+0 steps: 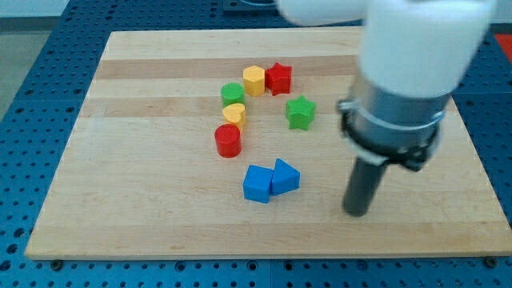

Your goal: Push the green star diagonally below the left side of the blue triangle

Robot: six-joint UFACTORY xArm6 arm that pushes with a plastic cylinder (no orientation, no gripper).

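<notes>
1. Jaws are absent on this rig, so nothing opens, closes or holds; the arm ends in a dark rod, and my tip (357,213) rests on the pale wooden bench (120,200) toward the view's right, well apart from every block.
2. Toward the view's top from my tip and somewhat to its left sits the small green star block (301,113), alone and touching nothing.
3. Below the star lies the blue triangle block (286,177), pressed against a blue cube-like block (258,183) on its left (the seam between them is hard to read, so they may only be just beside each other).
4. A red cylinder (228,141), a yellow heart-like block (234,114), a green round block (233,93), a yellow hexagonal block (254,81) and a red star (278,78) curve along the view's left of the green star.
5. To do this push well, I judge my tip should first travel round to the star's top-right side, giving the triangle a clear berth.
6. From there, drive down and leftward through the gap between the red cylinder and the blue pair, keeping contact centred so the star does not spin away.
7. Ease off once the star sits below-left of the triangle, short of nudging the blue cube.
</notes>
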